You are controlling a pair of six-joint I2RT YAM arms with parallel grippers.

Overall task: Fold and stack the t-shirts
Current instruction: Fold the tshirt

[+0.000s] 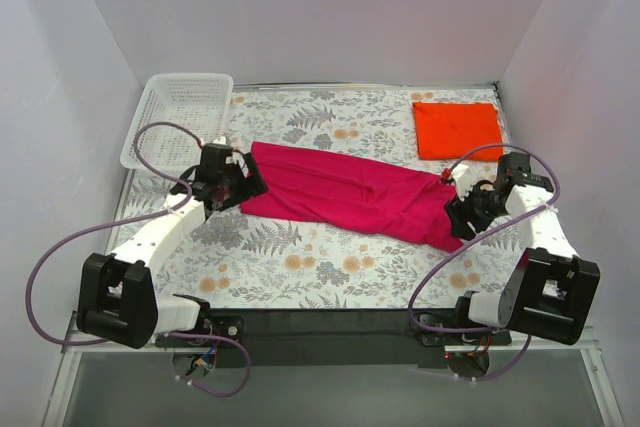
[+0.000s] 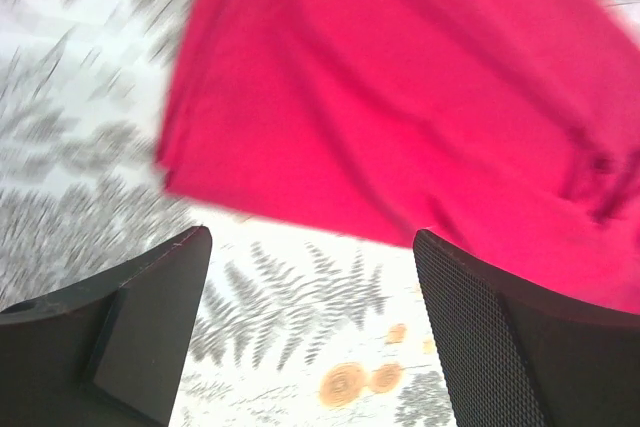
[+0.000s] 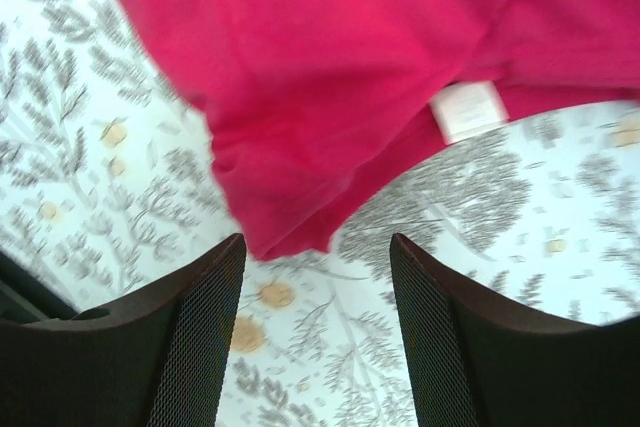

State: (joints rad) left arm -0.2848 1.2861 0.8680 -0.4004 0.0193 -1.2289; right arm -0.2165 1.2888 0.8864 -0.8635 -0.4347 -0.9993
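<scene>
The magenta-pink t-shirt (image 1: 350, 192) lies folded lengthwise into a long band across the middle of the table. The orange-red t-shirt (image 1: 458, 129) lies folded in a neat rectangle at the back right. My left gripper (image 1: 245, 185) is open at the pink shirt's left end; in the left wrist view (image 2: 312, 247) the shirt's edge (image 2: 400, 97) lies just beyond the empty jaws. My right gripper (image 1: 458, 209) is open at the shirt's right end; in the right wrist view (image 3: 315, 247) the shirt's corner (image 3: 300, 127) and its white label (image 3: 467, 110) lie just ahead of the empty jaws.
A white mesh basket (image 1: 180, 117) stands at the back left corner. The table is covered with a floral cloth (image 1: 300, 267). White walls close in on the left, back and right.
</scene>
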